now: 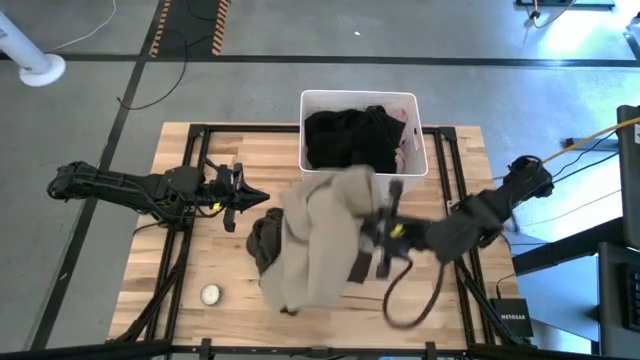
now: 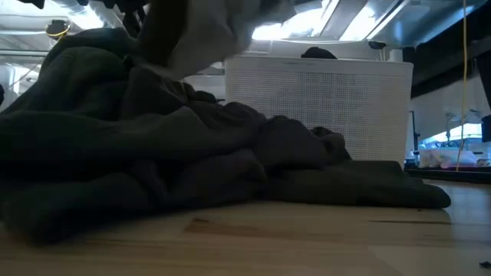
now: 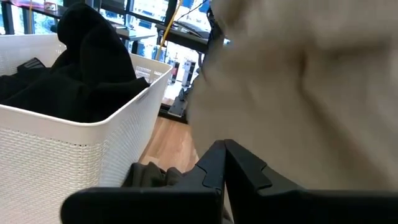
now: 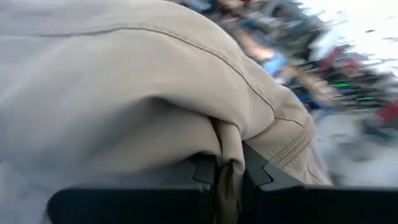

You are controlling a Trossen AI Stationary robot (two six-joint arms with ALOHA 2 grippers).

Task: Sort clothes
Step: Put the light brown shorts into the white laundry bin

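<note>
Right gripper (image 1: 372,232) holds the beige garment (image 1: 315,245) up near the white bin (image 1: 412,130), black clothes (image 1: 348,138) inside.

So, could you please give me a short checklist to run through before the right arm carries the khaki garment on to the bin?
1. Grip: right gripper shut on a fold of the khaki garment: ok.
2. Garment lifted off the table: cannot tell; its lower part may still touch.
3. Room in the white bin: ok, though the black garment is heaped above the rim.
4. Left gripper shut, beside the pile, out of the path: ok.
5. Dark olive garment not caught up with the khaki: cannot tell.
</note>
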